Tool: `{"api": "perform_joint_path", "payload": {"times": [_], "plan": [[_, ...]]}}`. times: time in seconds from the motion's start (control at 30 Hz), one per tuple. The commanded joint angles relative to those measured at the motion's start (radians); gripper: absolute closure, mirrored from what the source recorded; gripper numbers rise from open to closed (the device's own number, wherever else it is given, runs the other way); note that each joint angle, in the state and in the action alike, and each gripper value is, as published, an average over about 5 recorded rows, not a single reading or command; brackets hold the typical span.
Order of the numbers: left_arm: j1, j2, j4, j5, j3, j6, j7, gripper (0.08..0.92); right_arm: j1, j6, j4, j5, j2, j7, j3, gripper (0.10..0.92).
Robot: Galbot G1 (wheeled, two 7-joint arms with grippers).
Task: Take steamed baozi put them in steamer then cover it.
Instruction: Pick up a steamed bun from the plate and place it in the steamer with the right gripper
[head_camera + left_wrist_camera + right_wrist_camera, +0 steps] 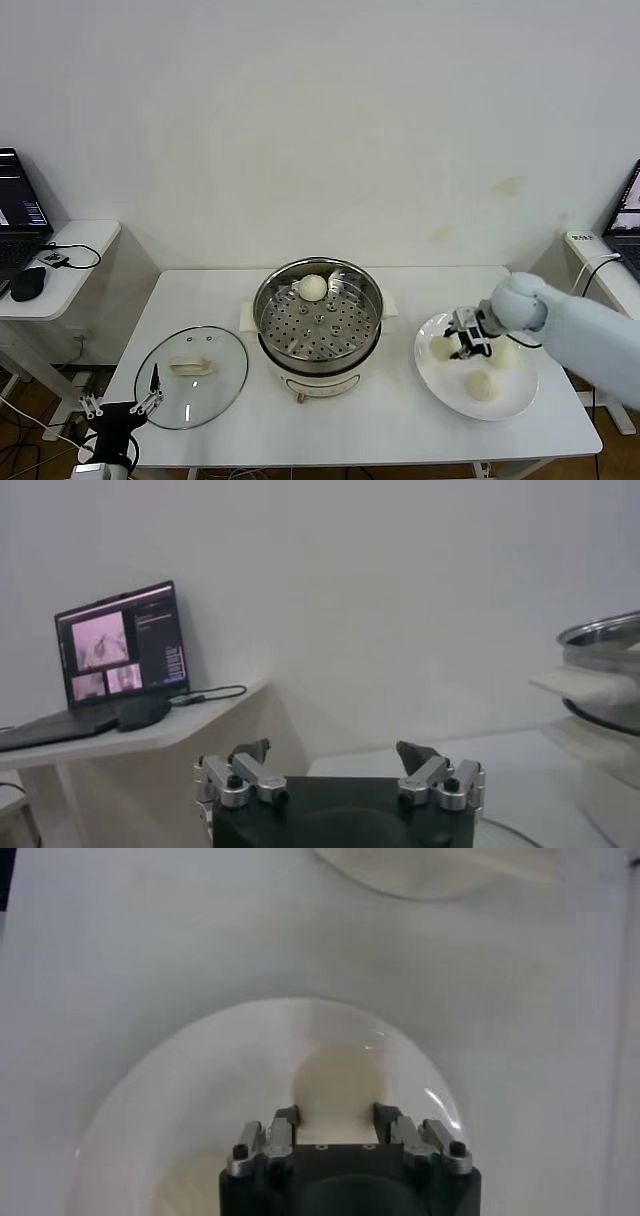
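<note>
While the right arm is stretched in from the right edge over the round flat white plate point(500, 405), its right gripper point(466, 341) is lowered at the plate's left part and closed on one small cream-white steamed bun point(338, 1080), as seen between the fingers in the right wrist view. Two more buns point(484, 385) are seen on the plate, one near and one to the right. The left gripper point(122, 397) is held high off the table's near left corner, fingers spread wide, nothing between them. One bun point(313, 287) is seen on the far side of the perforated tray inside the round shiny steel steamer point(318, 318) at table centre. The clear glass lid point(191, 376) with cream handle is laid flat on the white table point(330, 425), left of the steamer.
</note>
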Motion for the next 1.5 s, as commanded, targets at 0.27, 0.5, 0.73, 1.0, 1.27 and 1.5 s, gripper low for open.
{"api": "perform_joint_path", "payload": {"times": [0.27,0.5,0.73,1.0,1.27,1.5], "plan": [[-0.009,0.021,-0.007,-0.004,0.009,0.004,0.001,0.177,0.611,-0.051,0.078,0.31,0.087,0.015,-0.285,0.525],[-0.02,0.03,-0.007,-0.008,0.008,0.008,0.002,0.177,0.684,-0.124,0.068,0.499,0.334,0.088,-0.351,0.517],[-0.029,0.03,0.004,-0.015,-0.001,0.007,0.002,0.177,0.545,-0.189,-0.021,0.563,0.59,0.175,-0.341,0.495],[-0.03,0.026,0.005,-0.018,-0.016,0.007,0.002,0.177,0.412,-0.236,-0.111,0.507,0.734,0.222,-0.351,0.497],[-0.027,0.015,0.004,-0.018,-0.017,0.005,0.002,0.177,0.347,-0.277,-0.14,0.465,0.753,0.243,-0.362,0.492],[-0.025,0.012,0.005,-0.018,-0.018,0.004,0.002,0.177,0.313,-0.289,-0.158,0.419,0.755,0.255,-0.363,0.493]]}}
